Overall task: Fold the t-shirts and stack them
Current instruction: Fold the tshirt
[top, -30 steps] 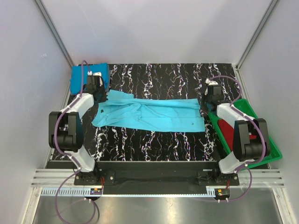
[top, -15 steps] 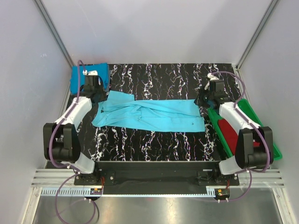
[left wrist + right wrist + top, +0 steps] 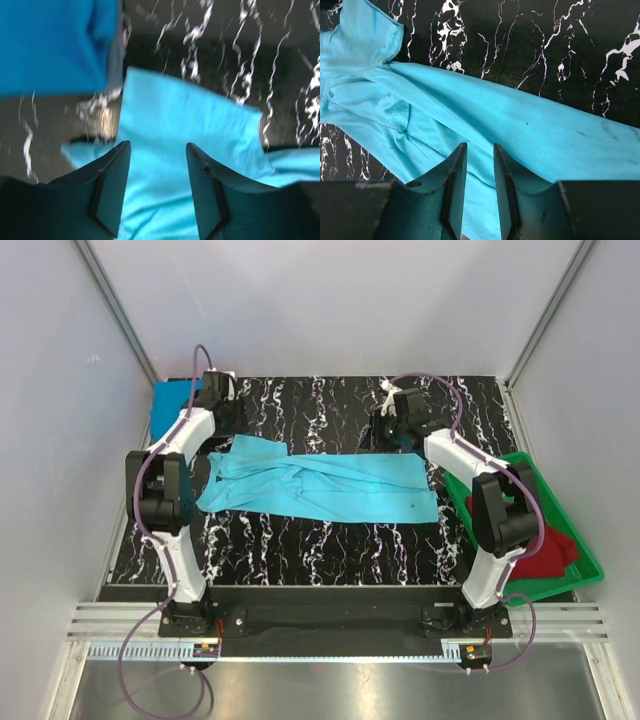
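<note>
Turquoise t-shirt (image 3: pixel 320 488), perhaps half-folded, on table (image 3: pixel 330 545)

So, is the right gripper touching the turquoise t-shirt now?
Apart. Top external view shows bare table between the right gripper and the turquoise t-shirt; its jaws stand open and empty.

1 shirt (image 3: pixel 320 485) lies spread left to right across the table's (image 3: pixel 330 540) middle. Behind its left end, in the far left corner, sits a folded shirt (image 3: pixel 168 405). A tray (image 3: pixel 535 478) stands at the right edge, a 3rd shirt (image 3: pixel 545 555) in its near end.
</note>
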Motion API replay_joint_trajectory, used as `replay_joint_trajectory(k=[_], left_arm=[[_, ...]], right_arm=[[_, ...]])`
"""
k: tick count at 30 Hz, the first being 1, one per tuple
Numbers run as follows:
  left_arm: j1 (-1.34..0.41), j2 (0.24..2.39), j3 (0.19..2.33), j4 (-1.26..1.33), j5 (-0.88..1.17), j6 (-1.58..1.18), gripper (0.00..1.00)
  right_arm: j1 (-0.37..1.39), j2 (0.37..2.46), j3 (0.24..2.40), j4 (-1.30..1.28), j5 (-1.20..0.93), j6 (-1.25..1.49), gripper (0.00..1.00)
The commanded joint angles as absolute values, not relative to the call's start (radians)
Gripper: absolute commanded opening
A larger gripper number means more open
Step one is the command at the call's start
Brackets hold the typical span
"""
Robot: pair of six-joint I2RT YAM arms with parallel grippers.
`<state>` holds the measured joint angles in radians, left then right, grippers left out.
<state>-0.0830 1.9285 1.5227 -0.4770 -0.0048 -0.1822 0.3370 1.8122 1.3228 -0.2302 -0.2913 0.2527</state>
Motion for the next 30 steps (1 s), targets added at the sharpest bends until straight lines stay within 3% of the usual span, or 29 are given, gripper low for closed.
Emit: replay_joint_trajectory(k=[1, 11, 30], left_arm=[[-0.080, 2.029, 1.690, -0.561, 0.032, -0.129, 0.51], [-0.199, 2.167, 1.795, -0.592, -0.244, -0.247, 0.41], [-0.227, 2.283, 1.867, -0.574, -0.227, -0.250, 0.39]], right_arm=[[0.331, 1.819, 1.361, -0.226, -0.330, 0.278, 0.34], [0.333, 1.852, 1.385, -0.210, -0.377, 0.304, 0.35], [0.334, 1.844, 1.368, -0.207, -0.365, 0.262, 0.35]])
